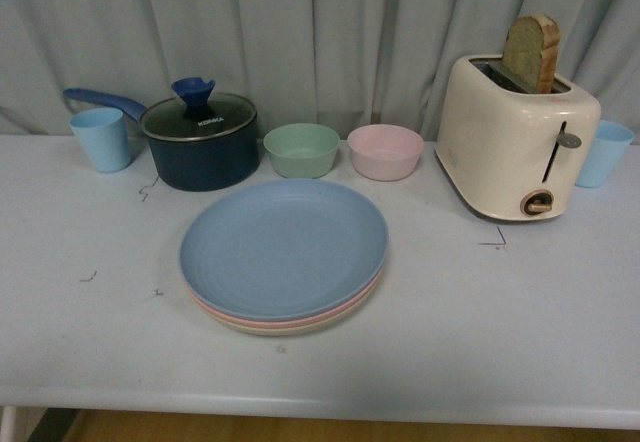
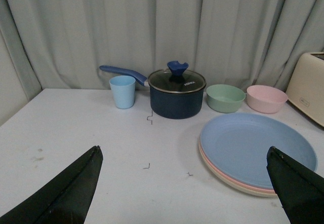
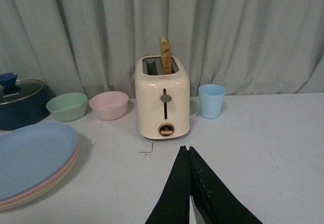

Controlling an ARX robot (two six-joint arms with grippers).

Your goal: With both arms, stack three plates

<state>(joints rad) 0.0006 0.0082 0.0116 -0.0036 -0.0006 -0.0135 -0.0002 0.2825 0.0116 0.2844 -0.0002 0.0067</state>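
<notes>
The three plates [image 1: 284, 252] are sitting stacked one on another at the middle of the table [image 1: 520, 322]. Behind them a cup [image 1: 101, 139], a lidded pot [image 1: 198, 145] and two bowls [image 1: 301, 150] [image 1: 385, 151] are standing in a row from left to right. To the right, a toaster [image 1: 515, 142] is holding a bread slice [image 1: 532, 52] in its slot, with another cup [image 1: 603, 153] standing just beyond it.

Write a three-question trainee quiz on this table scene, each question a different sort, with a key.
1. True or false: the round matte light blue plate tops the stack.
2. Which is shut: (a) left pincer, (b) right pincer?
3. Fill in: a slice of ___ stands in the cream toaster.

Key: 1 true, above the speckled pink plate and the beige plate. 2 b. 3 bread.
</notes>
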